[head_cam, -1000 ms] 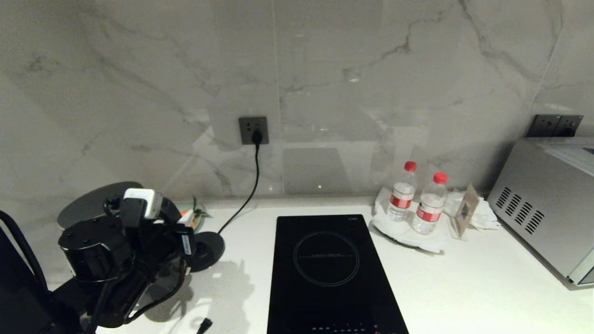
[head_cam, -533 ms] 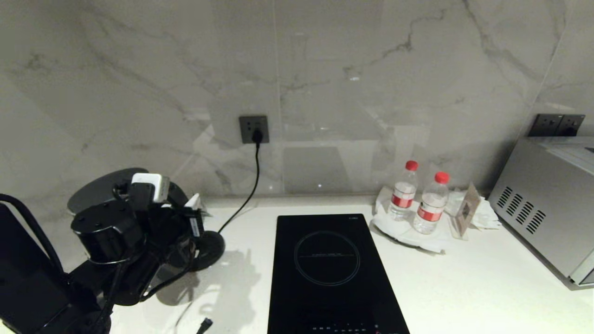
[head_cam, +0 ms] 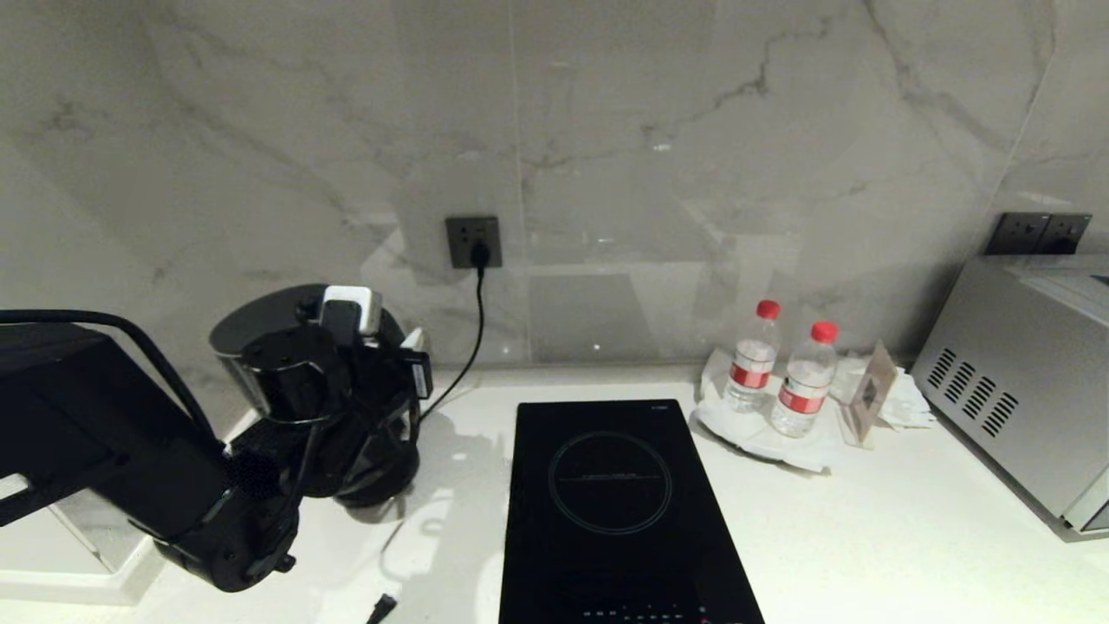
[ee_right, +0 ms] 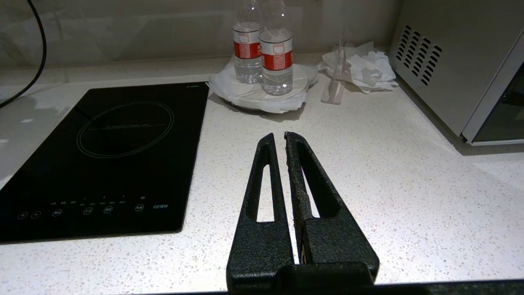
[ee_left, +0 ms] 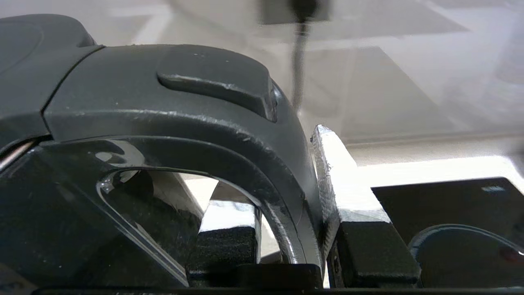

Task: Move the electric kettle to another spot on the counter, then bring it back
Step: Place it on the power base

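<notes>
You have the counter [head_cam: 866, 537] running across the whole head view, white and speckled, under a marbled wall. At its right end sits a silver oven [head_cam: 1022, 381]; in the middle lies the black induction hob [head_cam: 615, 511].

On the left, the electric kettle [head_cam: 260, 325] is in your left arm's grasp, its grey flat lid showing above the wrist and its dark body mostly hidden behind the arm. It sits over the round base disc [head_cam: 381, 485], though you cannot tell from here whether it rests on the disc or hangs just above it. The disc's cord [head_cam: 472, 334] runs up to the wall socket [head_cam: 473, 242].

Your left gripper [ee_left: 286, 213] is pinching the kettle's loop handle [ee_left: 245, 155]: one white finger [ee_left: 339, 184] presses the outside of the loop, the other passes through it.

Right of the hob, two water bottles [head_cam: 784, 373] with red caps stand on a white plate [head_cam: 736, 429].

Your right gripper [ee_right: 278, 141] shows only in its wrist view, hovering over bare counter with its fingers pressed almost together and nothing between them.
</notes>
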### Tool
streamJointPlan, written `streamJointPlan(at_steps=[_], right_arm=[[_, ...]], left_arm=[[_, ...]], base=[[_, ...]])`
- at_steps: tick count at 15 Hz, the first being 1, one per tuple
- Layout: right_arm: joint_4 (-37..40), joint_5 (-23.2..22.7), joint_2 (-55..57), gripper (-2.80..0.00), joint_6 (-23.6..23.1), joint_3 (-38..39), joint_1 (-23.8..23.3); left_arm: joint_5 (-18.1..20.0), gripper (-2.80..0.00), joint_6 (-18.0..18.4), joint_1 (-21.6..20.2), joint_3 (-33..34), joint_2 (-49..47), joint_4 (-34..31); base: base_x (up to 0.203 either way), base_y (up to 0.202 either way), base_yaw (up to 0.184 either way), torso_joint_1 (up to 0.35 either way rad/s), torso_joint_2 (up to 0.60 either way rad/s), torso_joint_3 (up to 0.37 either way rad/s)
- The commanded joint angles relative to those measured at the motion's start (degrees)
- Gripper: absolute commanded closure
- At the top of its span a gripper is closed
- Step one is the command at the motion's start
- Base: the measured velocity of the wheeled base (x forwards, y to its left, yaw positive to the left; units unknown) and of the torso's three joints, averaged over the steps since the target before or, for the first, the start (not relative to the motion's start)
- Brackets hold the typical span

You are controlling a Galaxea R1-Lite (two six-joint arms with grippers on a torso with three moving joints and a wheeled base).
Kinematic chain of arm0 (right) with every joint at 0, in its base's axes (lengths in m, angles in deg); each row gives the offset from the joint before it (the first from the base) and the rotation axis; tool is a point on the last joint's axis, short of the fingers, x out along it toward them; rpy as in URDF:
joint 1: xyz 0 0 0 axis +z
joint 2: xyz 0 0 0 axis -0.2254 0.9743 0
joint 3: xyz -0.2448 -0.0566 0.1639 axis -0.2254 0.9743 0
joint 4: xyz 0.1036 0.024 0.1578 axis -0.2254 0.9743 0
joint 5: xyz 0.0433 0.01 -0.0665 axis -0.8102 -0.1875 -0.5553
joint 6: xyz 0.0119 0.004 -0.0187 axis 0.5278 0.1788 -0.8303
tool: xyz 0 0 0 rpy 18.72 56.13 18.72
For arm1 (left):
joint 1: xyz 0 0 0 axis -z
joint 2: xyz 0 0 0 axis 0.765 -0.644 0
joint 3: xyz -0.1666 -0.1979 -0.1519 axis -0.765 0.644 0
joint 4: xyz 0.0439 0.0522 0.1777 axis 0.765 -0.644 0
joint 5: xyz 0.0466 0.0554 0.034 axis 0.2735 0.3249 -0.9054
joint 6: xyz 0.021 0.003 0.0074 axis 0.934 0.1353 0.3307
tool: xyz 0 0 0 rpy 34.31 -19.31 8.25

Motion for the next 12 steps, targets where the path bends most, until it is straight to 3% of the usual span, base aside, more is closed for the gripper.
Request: streamJointPlan(at_steps=[1,12], right_arm=[[0.0,0.0,0.1,0.0,0.0,0.0,0.0],[0.0,0.0,0.0,0.0,-0.1,0.0,0.0]], left_arm=[[-0.1,0.0,0.0,0.8,-4.6,-4.4,-1.0],[-0.6,0.0,0.0,-0.1,-16.1,-19.8,-2.1]], base=[[0.0,0.0,0.0,0.0,0.0,0.0],[0.0,0.0,0.0,0.0,0.0,0.0]])
